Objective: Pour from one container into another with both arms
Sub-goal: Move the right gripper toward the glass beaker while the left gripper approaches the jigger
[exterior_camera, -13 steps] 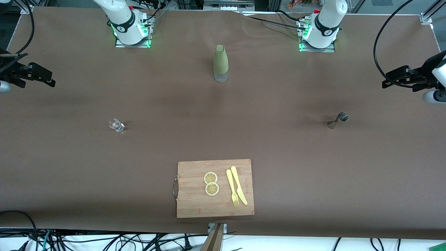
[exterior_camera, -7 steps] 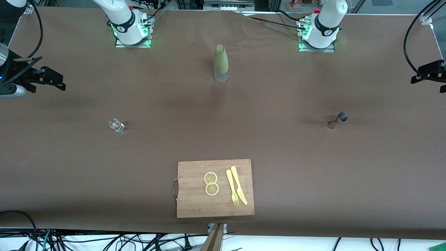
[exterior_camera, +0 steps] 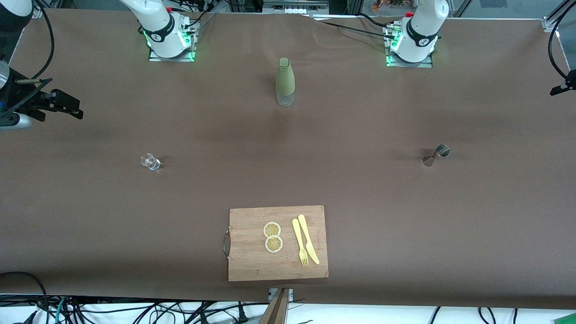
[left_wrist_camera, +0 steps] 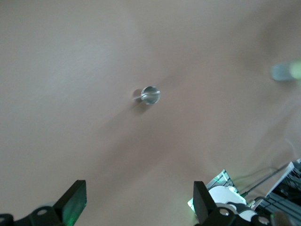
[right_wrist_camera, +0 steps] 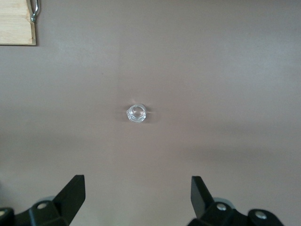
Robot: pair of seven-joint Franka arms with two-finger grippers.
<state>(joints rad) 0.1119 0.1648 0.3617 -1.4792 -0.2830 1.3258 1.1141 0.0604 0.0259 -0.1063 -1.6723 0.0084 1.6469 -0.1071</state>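
2 grippers spread and empty: left gripper [left_wrist_camera: 136,202] above jigger [left_wrist_camera: 150,95], right gripper [right_wrist_camera: 136,197] above glass [right_wrist_camera: 137,113]; I judge descent comes next.

Even overhead light, no glare on the brown surface [exterior_camera: 405,225]. Soft short shadows beside the glass [exterior_camera: 150,161] and jigger [exterior_camera: 436,155]. Green glow at both arm bases. Left wrist view washed out and slightly blurred; bottle [left_wrist_camera: 286,71] smeared.

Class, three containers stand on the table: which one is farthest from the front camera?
The green-sleeved bottle, midway between the two arm bases. The small clear glass and the metal jigger both stand nearer the camera.
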